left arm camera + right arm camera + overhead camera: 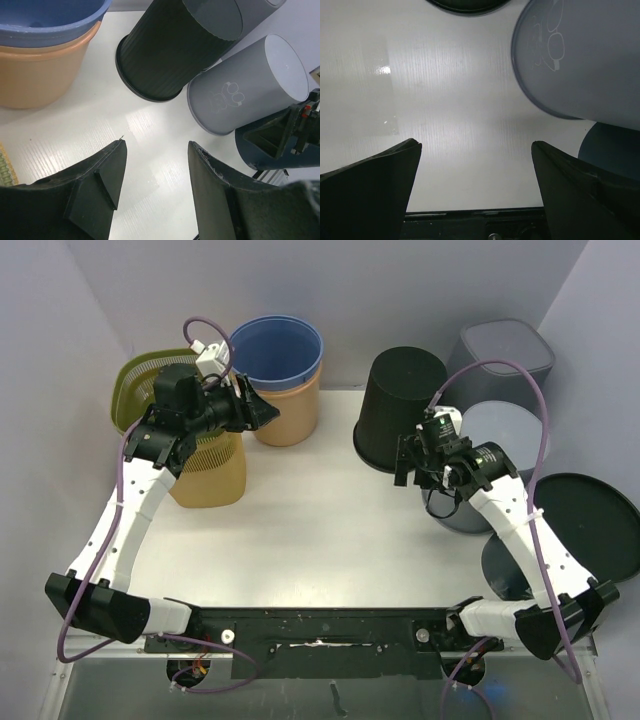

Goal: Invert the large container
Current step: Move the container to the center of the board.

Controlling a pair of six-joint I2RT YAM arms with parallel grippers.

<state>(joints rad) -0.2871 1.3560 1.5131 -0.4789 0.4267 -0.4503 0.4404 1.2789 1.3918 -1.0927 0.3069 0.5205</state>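
A large black container (398,405) stands upside down at the back of the white table, its rim on the surface (170,50). My right gripper (408,465) hovers just in front of it, open and empty (476,150). A blue container (277,350) nested in an orange one (290,415) stands upright at the back left (40,75). My left gripper (262,412) is open and empty beside the orange wall, pointing right across the table (157,150).
A green basket (135,390) sits in a yellow bin (210,480) under the left arm. Grey bins (505,348) (500,425) stand upside down at the right (245,85) (580,60). A wide dark bin (588,525) sits on the table's front right corner.
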